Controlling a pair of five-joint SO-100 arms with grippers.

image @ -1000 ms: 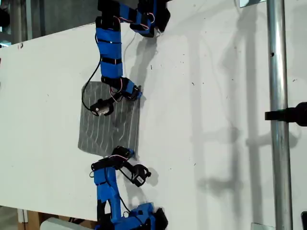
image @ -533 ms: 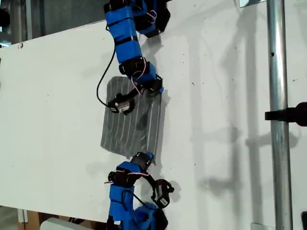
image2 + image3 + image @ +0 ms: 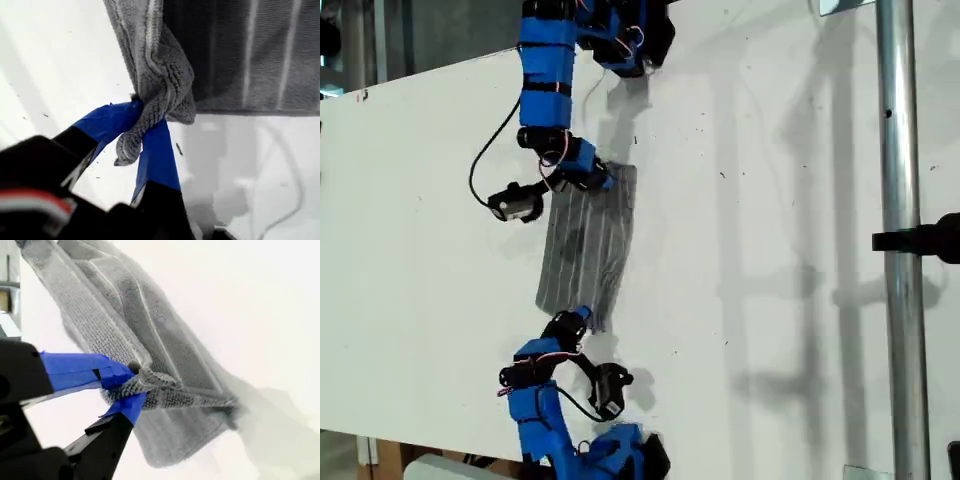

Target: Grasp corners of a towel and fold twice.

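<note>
The grey striped towel (image 3: 588, 240) hangs stretched between the two arms over the white table (image 3: 420, 200), as a narrow strip running up and down the exterior view. My first gripper (image 3: 575, 320) is at the strip's lower end in that view. In the first wrist view it (image 3: 142, 120) is shut on a bunched corner (image 3: 160, 95) of the towel (image 3: 240, 55). My second gripper (image 3: 595, 178) is at the upper end. In the second wrist view it (image 3: 127, 385) is shut on another corner (image 3: 145, 377), with the towel (image 3: 165, 350) sagging past it in layers.
A vertical metal pole (image 3: 900, 240) with a black clamp (image 3: 920, 240) stands at the exterior view's right. The table's edge runs along that view's upper left. Cables loop from both arms near the towel.
Both grippers carried the towel toward the exterior view's right, then partly back left. The towel, flat and wide a second ago, now shows as a narrower strip.
</note>
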